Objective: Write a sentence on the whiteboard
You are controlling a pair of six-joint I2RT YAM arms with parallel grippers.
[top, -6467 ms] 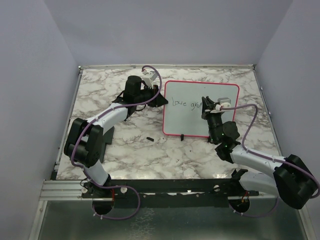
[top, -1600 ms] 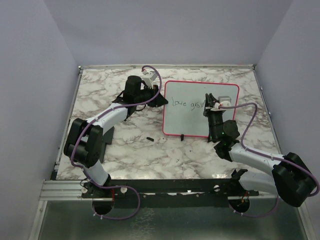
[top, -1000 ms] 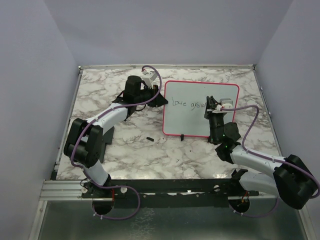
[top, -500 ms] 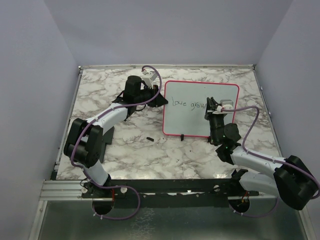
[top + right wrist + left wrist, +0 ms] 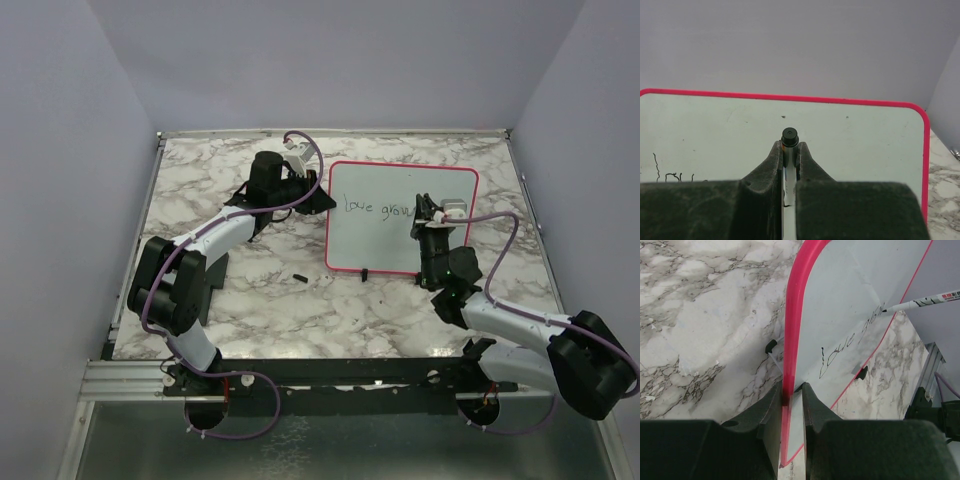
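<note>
The whiteboard [image 5: 390, 220] with its red-pink frame lies on the marble table right of centre. It also shows in the left wrist view [image 5: 850, 305] and the right wrist view [image 5: 850, 145]. My left gripper [image 5: 791, 390] is shut on its left frame edge. Dark handwriting [image 5: 378, 209] reads about "love grow" and shows in the left wrist view [image 5: 850, 347]. My right gripper [image 5: 789, 147] is shut on a white marker [image 5: 789, 137], black end up. The marker [image 5: 925, 301] has its tip on the board at the end of the writing. The right gripper [image 5: 428, 212] sits over the board's right half.
A small black cap [image 5: 299, 275] lies on the table left of the board's near edge. A black clip [image 5: 368, 272] sits on the board's near edge. A dark flat pad lies under my left arm [image 5: 215, 270]. Purple walls enclose the table.
The writing has grown from "love gre" to about "love grow". My right gripper with the marker has moved rightward along the line. My left gripper has held still on the frame.
</note>
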